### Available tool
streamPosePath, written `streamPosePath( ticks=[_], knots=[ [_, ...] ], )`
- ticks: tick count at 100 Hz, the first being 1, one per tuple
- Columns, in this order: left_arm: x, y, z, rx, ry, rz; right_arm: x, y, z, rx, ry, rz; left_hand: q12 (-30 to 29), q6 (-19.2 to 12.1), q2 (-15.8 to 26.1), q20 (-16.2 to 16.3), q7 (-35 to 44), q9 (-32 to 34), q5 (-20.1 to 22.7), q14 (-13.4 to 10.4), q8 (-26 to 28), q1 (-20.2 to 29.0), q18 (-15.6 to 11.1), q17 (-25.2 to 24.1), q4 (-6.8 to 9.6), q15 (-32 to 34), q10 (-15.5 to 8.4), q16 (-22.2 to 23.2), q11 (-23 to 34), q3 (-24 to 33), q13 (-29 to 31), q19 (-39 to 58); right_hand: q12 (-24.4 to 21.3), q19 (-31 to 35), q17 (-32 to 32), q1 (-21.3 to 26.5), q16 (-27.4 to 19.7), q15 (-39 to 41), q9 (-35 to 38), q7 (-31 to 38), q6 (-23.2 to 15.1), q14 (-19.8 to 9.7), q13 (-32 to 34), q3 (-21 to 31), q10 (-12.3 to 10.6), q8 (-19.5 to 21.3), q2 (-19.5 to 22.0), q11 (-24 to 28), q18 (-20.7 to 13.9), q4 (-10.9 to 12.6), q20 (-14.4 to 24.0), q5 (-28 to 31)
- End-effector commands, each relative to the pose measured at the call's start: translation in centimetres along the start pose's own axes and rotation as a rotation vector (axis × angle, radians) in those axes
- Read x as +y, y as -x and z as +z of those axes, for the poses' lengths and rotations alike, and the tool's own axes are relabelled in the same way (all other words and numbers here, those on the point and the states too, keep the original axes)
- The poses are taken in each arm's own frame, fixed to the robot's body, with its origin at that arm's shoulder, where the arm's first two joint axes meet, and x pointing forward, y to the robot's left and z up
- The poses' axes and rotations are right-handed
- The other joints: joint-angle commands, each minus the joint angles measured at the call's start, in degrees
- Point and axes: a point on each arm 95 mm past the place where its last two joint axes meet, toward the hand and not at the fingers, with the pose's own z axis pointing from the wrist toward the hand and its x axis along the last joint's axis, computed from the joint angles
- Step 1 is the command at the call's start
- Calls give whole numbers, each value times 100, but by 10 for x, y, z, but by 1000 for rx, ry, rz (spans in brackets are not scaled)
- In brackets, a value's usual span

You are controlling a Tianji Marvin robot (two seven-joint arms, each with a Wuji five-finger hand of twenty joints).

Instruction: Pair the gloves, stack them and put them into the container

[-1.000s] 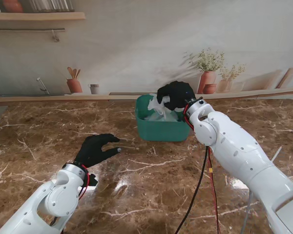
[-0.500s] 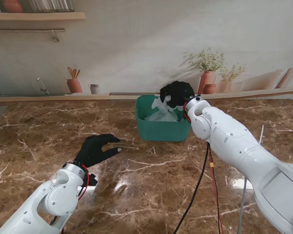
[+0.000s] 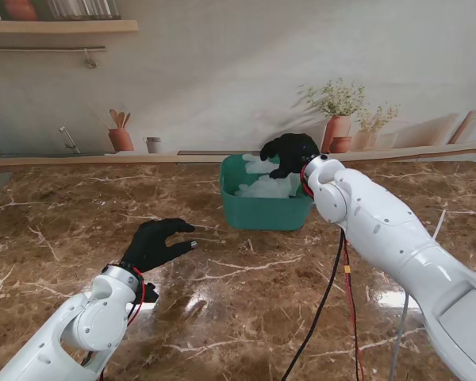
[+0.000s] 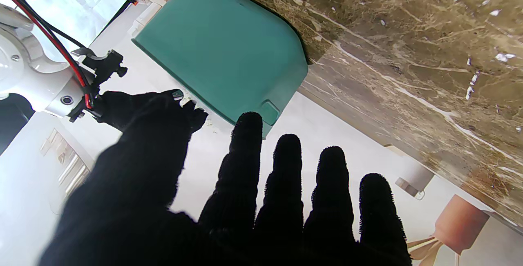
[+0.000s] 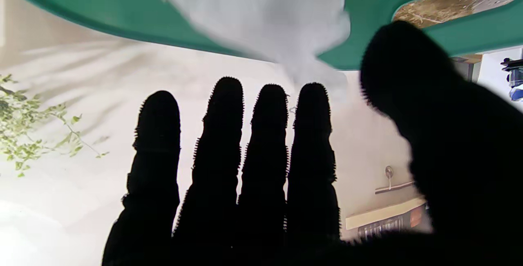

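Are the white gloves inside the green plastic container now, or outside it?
Inside. The white gloves lie within the walls of the green plastic container; the right hand above them has its fingers spread in the right wrist view.

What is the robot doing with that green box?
The robot is putting white gloves away in the green container. Its right hand is over the container with its fingers spread, and the gloves lie inside, so it seems to have let them go. Its left hand hovers open over the brown marble table, holding nothing.
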Motion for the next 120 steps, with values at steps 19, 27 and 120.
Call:
streamPosePath(
  ticks=[19,27,120],
  knots=[
    [3,1,-1,-1,4,-1,3,3,-10,13,-25,3,-59,-148,138,52,61,28,131,-268,39,37,-182,-27,128,-180,-160,-88,-147,-62,147,-180,-232,-406,-339,-896,-204,-249,-431,-202,45,99,-398,-168,82,-92,256,-225,20,115,212,-295],
    [2,1,-1,0,3,1,4,3,-15,14,-21,13,-60,-152,142,53,57,23,123,-263,37,28,-183,-24,125,-186,-164,-90,-149,-65,136,-192,-274,-539,-396,-974,-237,-318,-460,-225,20,114,-436,-328,92,-93,491,-257,22,150,248,-309],
    [-1,-14,-1,82,3,-73,-52,-27,-183,-85,126,290,-160,79,480,-481,-930,-794,-619,-430,-481,99,-575,50,259,-396,-347,-320,-313,-1044,-511,-469,-1501,-2472,-1086,-2321,-1718,-1629,-1418,-1243,489,115,-1509,-2090,314,-473,3071,-1230,-446,1002,-893,-1419]
  ],
)
